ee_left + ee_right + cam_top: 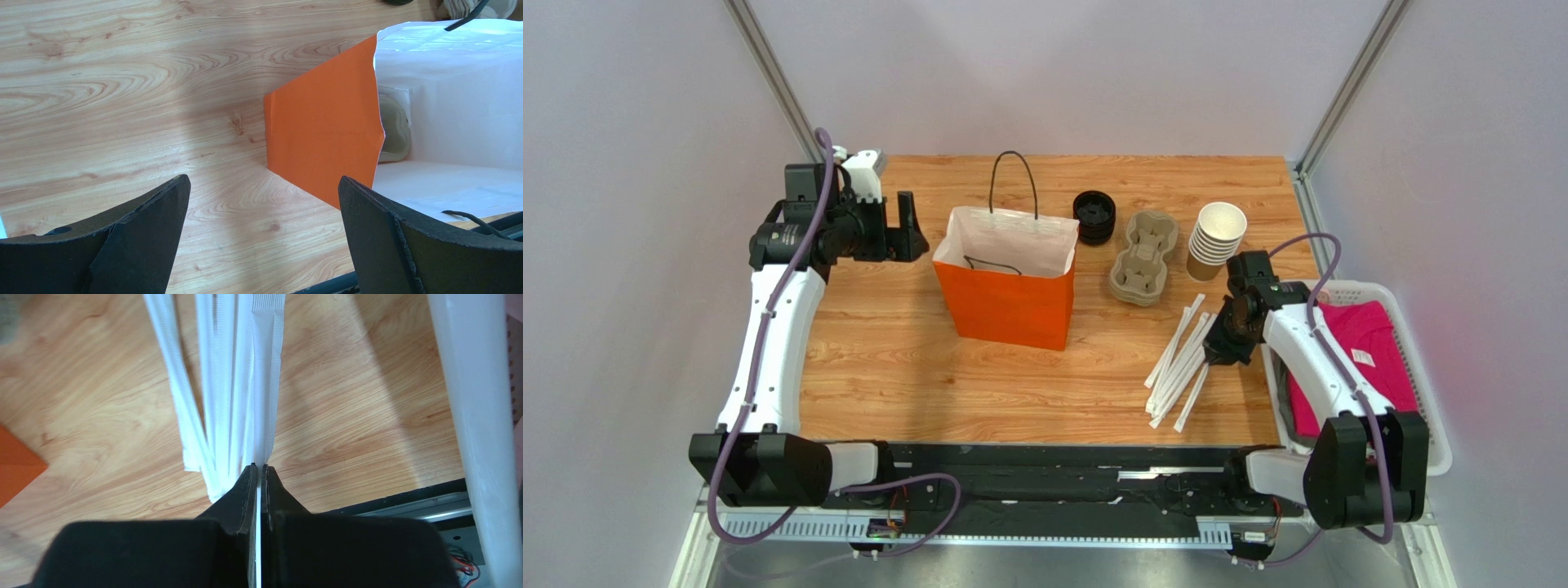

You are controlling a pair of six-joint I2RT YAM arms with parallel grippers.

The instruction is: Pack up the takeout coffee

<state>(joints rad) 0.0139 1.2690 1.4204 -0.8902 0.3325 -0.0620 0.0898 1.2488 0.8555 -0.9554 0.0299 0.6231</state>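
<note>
The left arm is extended forward from its base, and its wrist is turned so that the left end effector (pixel 913 233) is pointed to the right, with the jaws spread wide and nothing between them. The right arm is bent at the elbow and angled inward. The right end effector (pixel 1225 353) is pointed downward, its jaws pressed together on a thin white paper-wrapped straw (pixel 269 386).

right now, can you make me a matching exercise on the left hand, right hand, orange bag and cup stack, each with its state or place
1 left hand
2 right hand
3 orange bag
4 cup stack

a shut on a wrapped straw
b just right of the cup carrier
c jaws wide, nothing held
d standing open, mid-table

Pairs: 1-c, 2-a, 3-d, 4-b
</note>
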